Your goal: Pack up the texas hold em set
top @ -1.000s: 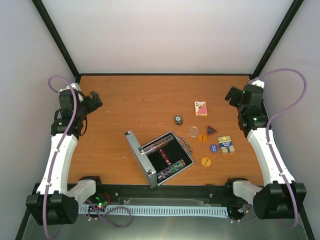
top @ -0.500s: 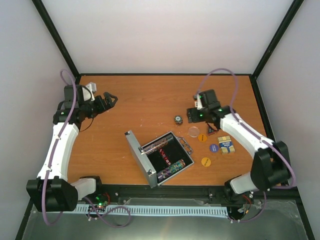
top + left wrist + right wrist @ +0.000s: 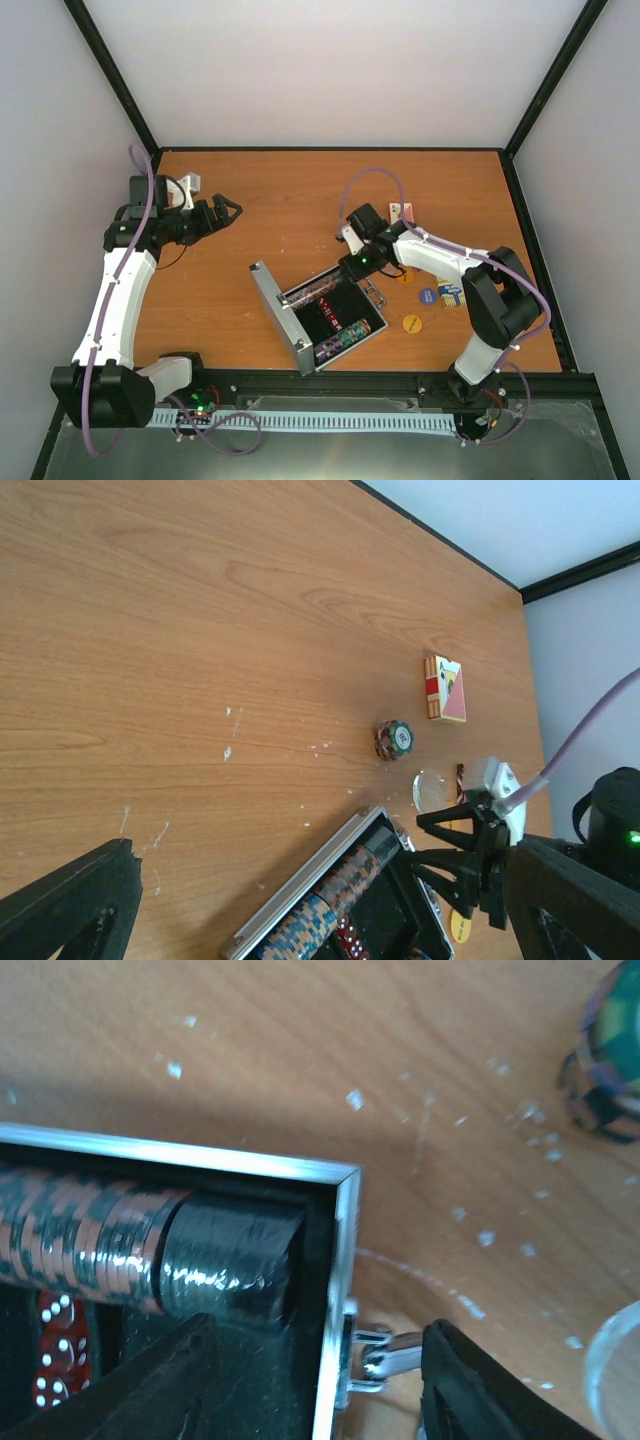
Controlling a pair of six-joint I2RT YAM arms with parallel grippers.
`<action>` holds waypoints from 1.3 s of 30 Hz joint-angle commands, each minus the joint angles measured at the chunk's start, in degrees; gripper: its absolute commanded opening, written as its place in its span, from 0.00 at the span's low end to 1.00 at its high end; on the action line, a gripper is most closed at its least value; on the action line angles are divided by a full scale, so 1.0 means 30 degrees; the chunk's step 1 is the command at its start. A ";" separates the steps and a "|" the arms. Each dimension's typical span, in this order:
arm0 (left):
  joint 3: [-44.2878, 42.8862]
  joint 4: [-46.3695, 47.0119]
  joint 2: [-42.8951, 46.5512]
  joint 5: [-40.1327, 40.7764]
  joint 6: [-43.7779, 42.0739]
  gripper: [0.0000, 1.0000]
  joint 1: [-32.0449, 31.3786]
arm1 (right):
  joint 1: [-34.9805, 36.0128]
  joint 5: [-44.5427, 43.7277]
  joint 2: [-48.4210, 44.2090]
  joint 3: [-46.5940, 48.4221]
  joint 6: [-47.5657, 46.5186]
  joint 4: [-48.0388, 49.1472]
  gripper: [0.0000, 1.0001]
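Case (image 3: 283, 320) open; one red deck (image 3: 444, 688), one blue deck (image 3: 452, 292)

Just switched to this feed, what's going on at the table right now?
The right arm's tool is low over the far corner of the open silver aluminium case, jaws apart on either side of its wall near the metal handle, gripping nothing. The left tool hangs open over the wooden table, empty. A red card deck, a small multicoloured chip stack and a clear round button lie loose outside the case.
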State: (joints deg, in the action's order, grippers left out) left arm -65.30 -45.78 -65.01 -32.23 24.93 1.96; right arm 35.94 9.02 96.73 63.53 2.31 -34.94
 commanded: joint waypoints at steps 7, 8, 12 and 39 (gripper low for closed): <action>-0.0352 -0.0607 0.0012 -0.0971 -0.0567 1.00 -0.0093 | 0.1006 0.0538 -0.1213 -0.1944 0.0873 -0.0126 0.43; -0.0379 -0.0570 -0.0035 -0.0961 -0.0559 1.00 -0.0088 | 0.1064 0.0539 -0.1290 -0.2124 0.0934 -0.0065 0.41; -0.0491 -0.0402 -0.0186 -0.1015 -0.0489 1.00 -0.0088 | 0.1282 0.0492 -0.1368 -0.2521 0.1175 0.0201 0.31; -0.3352 0.0270 -0.0518 0.0083 0.1652 1.00 -0.0074 | 0.2726 -0.4749 0.0919 0.0268 0.6179 -0.0844 0.03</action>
State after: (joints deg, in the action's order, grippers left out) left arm -71.96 -44.93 -66.48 -32.60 28.77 1.91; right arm 43.70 -0.40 97.30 61.21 15.62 -36.16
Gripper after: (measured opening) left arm 0.997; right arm 0.086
